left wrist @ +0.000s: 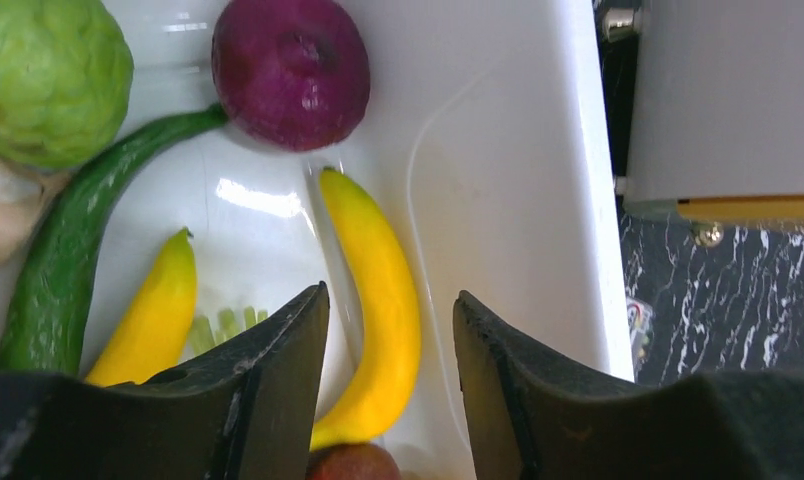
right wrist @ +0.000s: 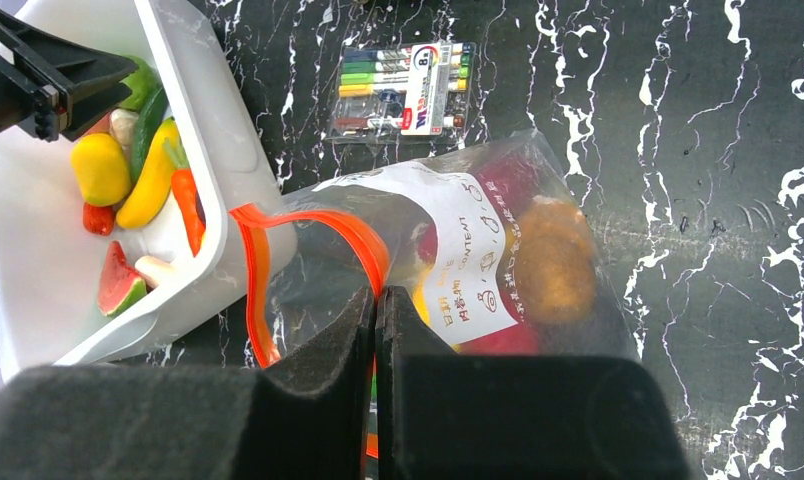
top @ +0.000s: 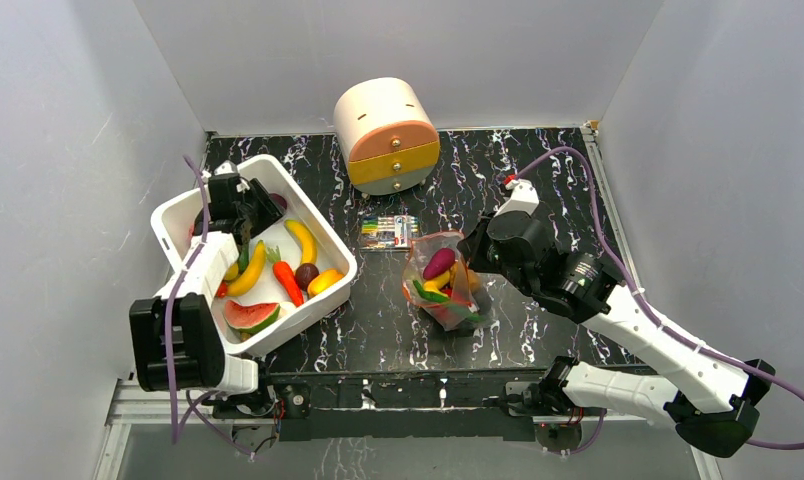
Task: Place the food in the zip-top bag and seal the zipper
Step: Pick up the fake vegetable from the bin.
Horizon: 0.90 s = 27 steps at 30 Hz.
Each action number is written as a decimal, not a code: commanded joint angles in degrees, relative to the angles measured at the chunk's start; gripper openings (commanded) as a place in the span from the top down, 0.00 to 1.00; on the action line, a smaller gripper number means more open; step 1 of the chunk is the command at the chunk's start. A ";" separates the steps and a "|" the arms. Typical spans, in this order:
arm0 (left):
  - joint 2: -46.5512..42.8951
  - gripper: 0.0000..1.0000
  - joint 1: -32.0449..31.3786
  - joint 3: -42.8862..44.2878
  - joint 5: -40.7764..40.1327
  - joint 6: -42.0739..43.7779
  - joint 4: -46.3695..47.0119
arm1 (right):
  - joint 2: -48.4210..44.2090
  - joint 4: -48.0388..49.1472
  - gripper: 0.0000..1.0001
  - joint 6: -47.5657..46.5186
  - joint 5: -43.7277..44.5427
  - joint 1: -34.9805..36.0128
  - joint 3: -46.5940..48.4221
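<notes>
I see bin [top: 316,222] on counter [top: 378,320]: bananas [top: 300,240], carrot [top: 287,283], watermelon [top: 250,317], onion [left wrist: 290,72]. Bag [top: 443,280] nearby holds purple, yellow, orange pieces. Left jaws apart above one banana [left wrist: 378,300]. Right jaws together, clamped on zipper [right wrist: 358,235].

The left arm [top: 203,268] reaches along the bench's left edge, with the left gripper [left wrist: 391,300] pointing down and its jaws spread apart. The right arm [top: 650,326] stretches from the near right corner toward the bench's middle. The right gripper [right wrist: 376,300] has its jaws pressed together on the zipper [right wrist: 363,240].
</notes>
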 commanded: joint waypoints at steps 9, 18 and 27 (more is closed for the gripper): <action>9.58 0.36 0.21 5.42 -10.49 12.13 8.24 | -0.98 4.17 1.00 0.17 3.59 0.13 1.81; 14.51 0.33 0.51 6.66 -9.81 15.23 12.35 | -0.74 3.85 1.00 0.40 4.44 0.17 2.45; 19.08 0.26 0.81 9.29 -9.30 16.93 13.58 | -0.67 4.22 1.00 1.00 4.38 0.17 2.10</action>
